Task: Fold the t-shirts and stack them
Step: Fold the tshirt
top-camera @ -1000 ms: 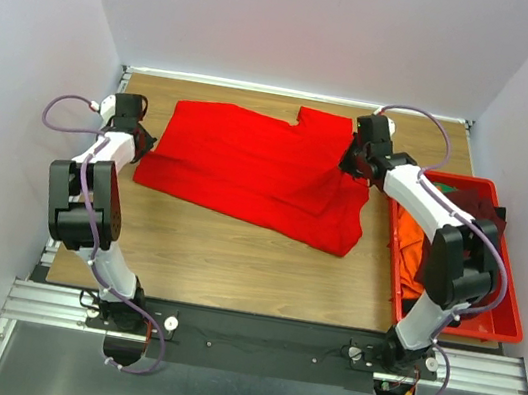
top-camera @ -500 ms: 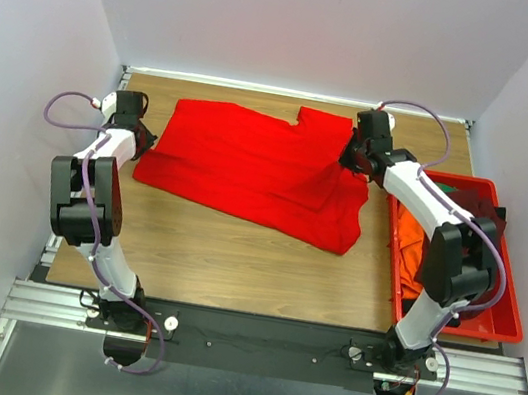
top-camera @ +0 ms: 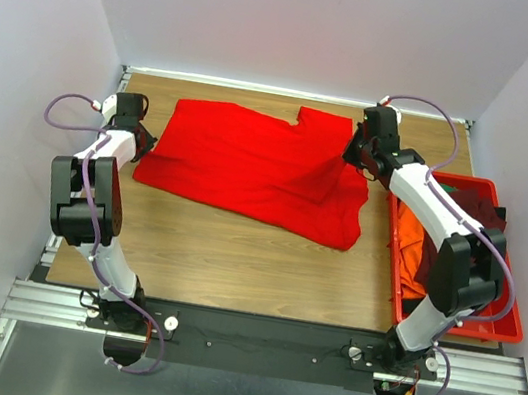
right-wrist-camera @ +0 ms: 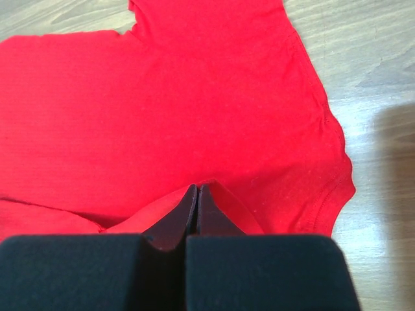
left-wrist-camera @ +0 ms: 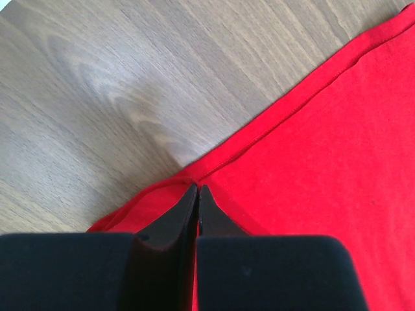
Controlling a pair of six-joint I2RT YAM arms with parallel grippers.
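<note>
On the left of the wooden table, the left gripper has its jaws pressed together on the hem of the red t-shirt, which lies spread across the far half. At the shirt's right side, the right gripper pinches a raised fold, so both ends seem held ready for folding. Bare wood lies open on the near side, while the red bin of orange shirts crowds the right edge.

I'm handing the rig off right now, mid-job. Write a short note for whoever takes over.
Left gripper: shut on the red t-shirt at its left edge.
Right gripper: shut on a raised fold near its right sleeve.
The shirt lies mostly spread on the table. Orange cloth sits in the red bin.
Done: nothing stacked.
Left: fold it, then the rest, stack.
</note>
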